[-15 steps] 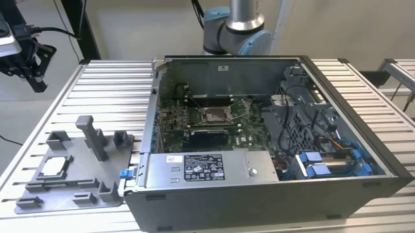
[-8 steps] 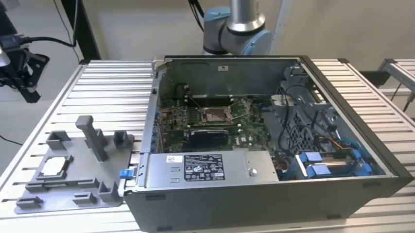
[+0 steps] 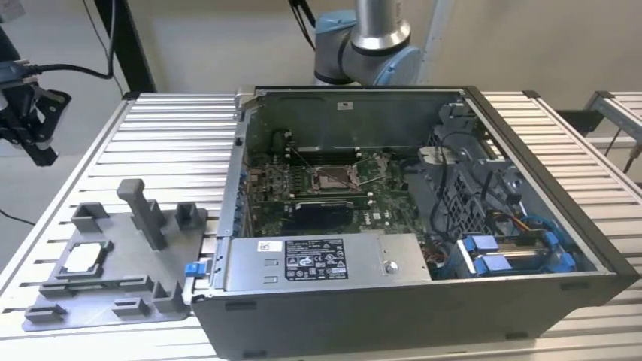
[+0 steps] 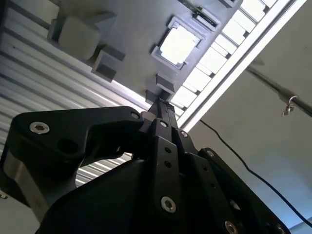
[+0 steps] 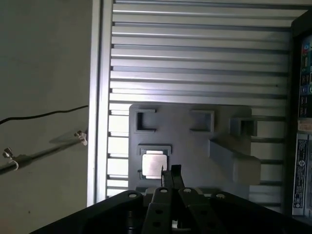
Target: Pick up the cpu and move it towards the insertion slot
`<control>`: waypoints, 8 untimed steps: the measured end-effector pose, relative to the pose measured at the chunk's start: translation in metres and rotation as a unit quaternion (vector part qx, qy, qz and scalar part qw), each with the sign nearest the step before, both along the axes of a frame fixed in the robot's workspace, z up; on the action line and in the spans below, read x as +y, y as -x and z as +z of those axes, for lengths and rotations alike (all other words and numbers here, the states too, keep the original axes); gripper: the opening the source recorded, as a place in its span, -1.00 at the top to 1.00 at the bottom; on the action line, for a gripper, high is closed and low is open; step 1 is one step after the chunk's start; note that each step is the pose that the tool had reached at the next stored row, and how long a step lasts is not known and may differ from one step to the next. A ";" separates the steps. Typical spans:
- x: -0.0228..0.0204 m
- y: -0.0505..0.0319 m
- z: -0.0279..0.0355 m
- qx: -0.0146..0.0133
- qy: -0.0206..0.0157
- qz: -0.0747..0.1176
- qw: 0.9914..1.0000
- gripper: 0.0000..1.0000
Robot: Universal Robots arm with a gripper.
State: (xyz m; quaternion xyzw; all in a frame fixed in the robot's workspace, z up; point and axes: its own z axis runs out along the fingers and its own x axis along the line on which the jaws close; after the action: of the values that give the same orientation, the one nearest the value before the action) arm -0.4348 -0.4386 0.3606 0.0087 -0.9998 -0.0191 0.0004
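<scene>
**A:** Which step is in hand?

**B:** The 1st one, I'd say: the approach to the pick. The gripper (image 5: 170,171) hangs above the grey fixture plate (image 3: 101,293), and its 2 fingers look drawn together with nothing between them.

**A:** And the cpu?

**B:** The cpu (image 3: 86,258) lies flat, pale face up, in its square pocket on the plate. That is at the exterior view's left of the desk (image 3: 171,128). In the first wrist view the fingertips show just beside it, but the gripper is clearly above and not touching.

**A:** The insertion slot?

**B:** The insertion slot (image 3: 331,178) is inside the open computer case (image 3: 401,308), well apart from the plate.

**A:** What would a pick call for?

**B:** In my judgement, fingers parted wider than the chip, centred squarely over it, and a careful descent. It is thin and sits low in its pocket.
</scene>
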 end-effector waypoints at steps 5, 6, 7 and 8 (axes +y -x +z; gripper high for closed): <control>0.0000 0.0001 -0.0001 0.000 0.000 0.000 1.000 1.00; 0.0000 0.0001 -0.0001 0.000 0.000 0.000 1.000 1.00; 0.0000 0.0001 -0.0001 0.000 0.000 0.000 1.000 1.00; 0.0000 0.0001 -0.0001 0.000 0.000 0.000 1.000 1.00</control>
State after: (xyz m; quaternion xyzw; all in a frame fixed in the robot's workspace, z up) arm -0.4349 -0.4385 0.3605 0.0085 -0.9998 -0.0191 0.0005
